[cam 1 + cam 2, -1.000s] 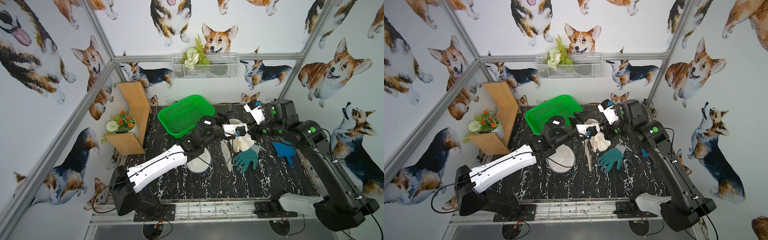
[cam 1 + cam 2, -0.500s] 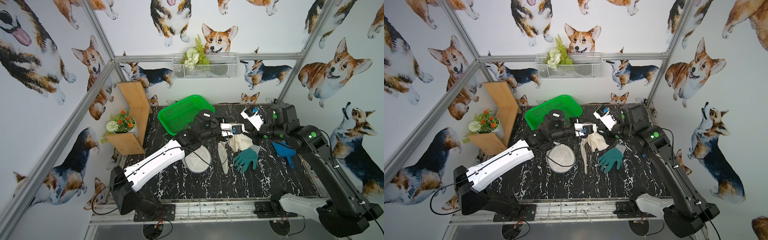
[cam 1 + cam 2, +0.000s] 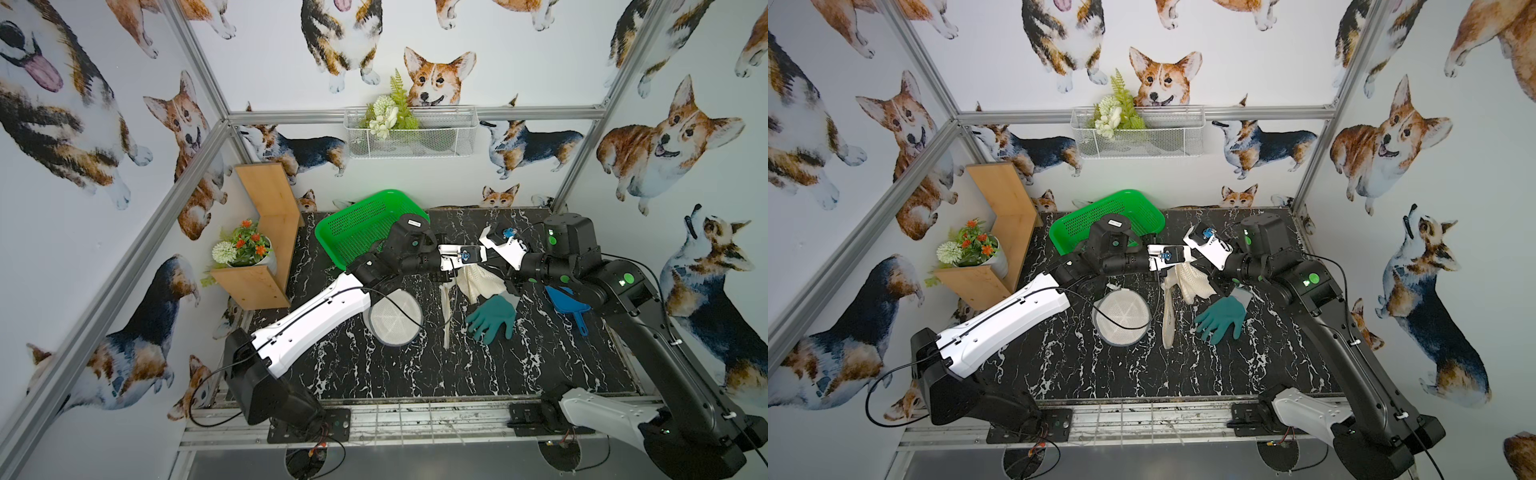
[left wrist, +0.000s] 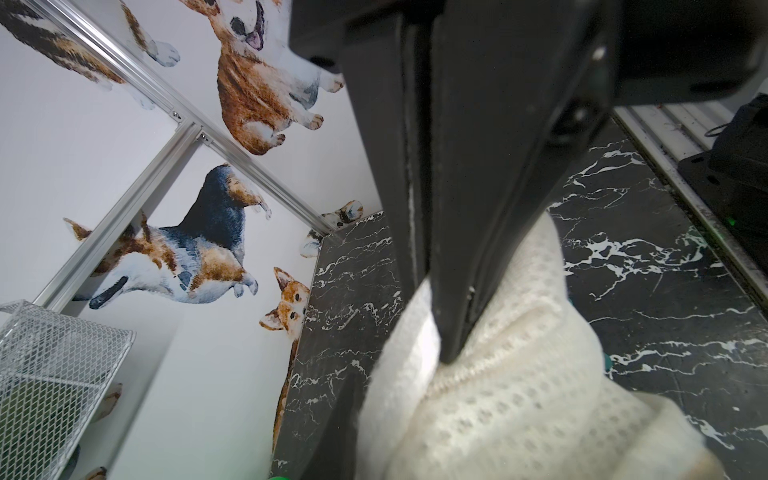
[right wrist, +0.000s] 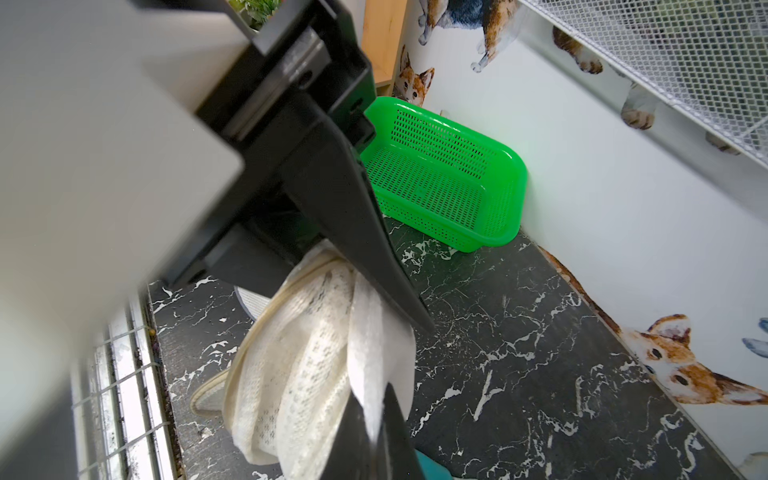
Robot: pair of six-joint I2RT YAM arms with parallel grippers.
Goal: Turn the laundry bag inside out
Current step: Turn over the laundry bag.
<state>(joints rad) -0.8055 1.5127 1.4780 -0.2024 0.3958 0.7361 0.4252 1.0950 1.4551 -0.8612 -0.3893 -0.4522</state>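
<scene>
pinching the cream laundry bag (image 3: 478, 282) from opposite sides: left gripper (image 4: 440, 349) and right gripper (image 3: 510, 286) both clamped on its mesh, raised above the table (image 3: 415, 374), probably for peeling.

Left pincer (image 4: 434, 328), right pincer (image 5: 374, 432) closed.

White mesh-cloth laundry bag (image 4: 498, 395), glossy marbled tabletop (image 3: 415, 374)
</scene>
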